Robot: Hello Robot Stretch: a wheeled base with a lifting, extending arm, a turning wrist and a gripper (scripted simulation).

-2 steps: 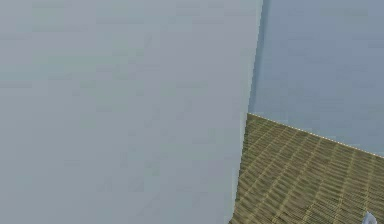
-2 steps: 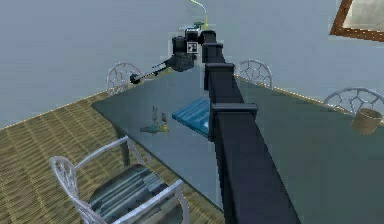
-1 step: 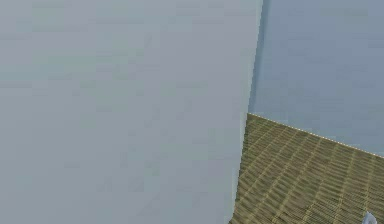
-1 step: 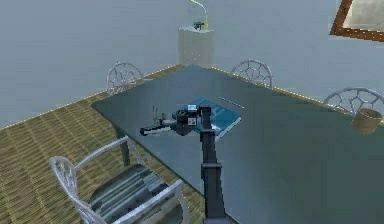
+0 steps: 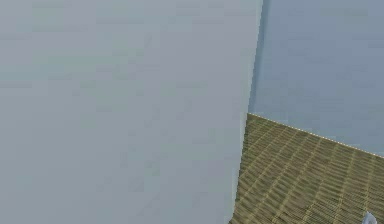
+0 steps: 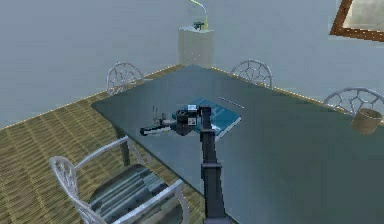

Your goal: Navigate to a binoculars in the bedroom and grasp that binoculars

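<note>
My arm (image 6: 208,165) rises over a dark tabletop (image 6: 290,160) in the arm side view. At its far end are the white marker squares and the gripper (image 6: 153,130), whose thin fingers point toward the table's left edge. A dark lump (image 6: 186,117) sits at the gripper's body, and I cannot make out what it is. A flat blue thing like a book (image 6: 225,116) lies on the table just behind it. I cannot tell whether the gripper holds anything.
A grey wall (image 5: 120,110) stands very close in the forward view, with woven floor (image 5: 310,175) to its right. White metal chairs (image 6: 125,76) (image 6: 252,71) (image 6: 352,99) (image 6: 115,190) ring the table. A pale pedestal with a thin yellow lamp stands behind; a tan cup (image 6: 366,121) sits at the table's right.
</note>
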